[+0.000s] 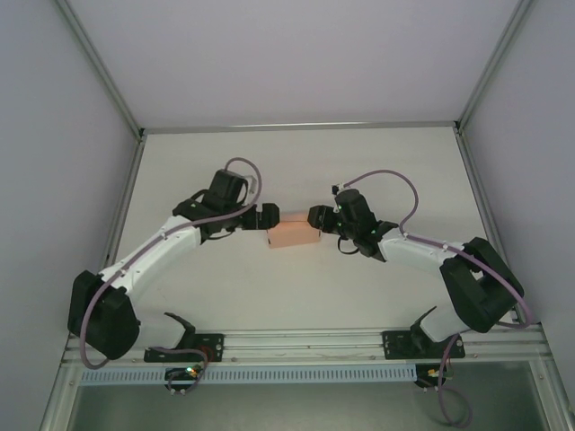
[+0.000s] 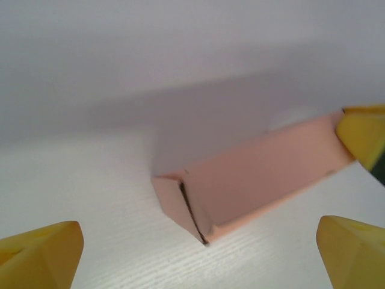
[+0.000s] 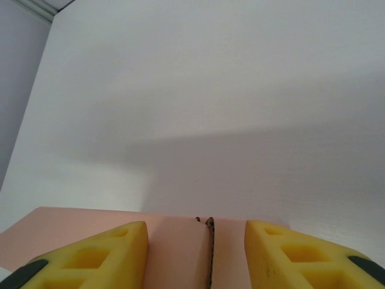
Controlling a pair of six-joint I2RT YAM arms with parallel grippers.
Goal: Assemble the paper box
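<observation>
**Item:** paper box (image 1: 294, 236), salmon-pink card, folded up into a low rectangular form. It lies on the white table (image 1: 296, 162), midway between the two arms.

**Step in hand (judged):** closing the ends.
- The end flap (image 2: 191, 212) nearest the left wrist camera shows a dark slit along its edge, so it is probably not fully tucked.
- To do this well, push that flap square and flush along the box's long axis.
- Brace the far end at the same time so the light card neither slides nor buckles.
- Keep the pressure low and on the creases, not on the open faces.

**Left gripper** (image 2: 195, 259): jaws wide apart and holding nothing. The flap end of the box sits just ahead, between the two yellow tips, with bare table showing between it and each tip.

**Right gripper** (image 3: 198, 256): jaws moderately apart, set over the box's upper face either side of a seam (image 3: 210, 250).
- Card extends beyond the fingers, so they straddle the seam and do not pinch the box.
- In the left wrist view one yellow fingertip (image 2: 363, 133) meets the box's far end.
- Whether it presses down or merely rests there is unclear.
</observation>
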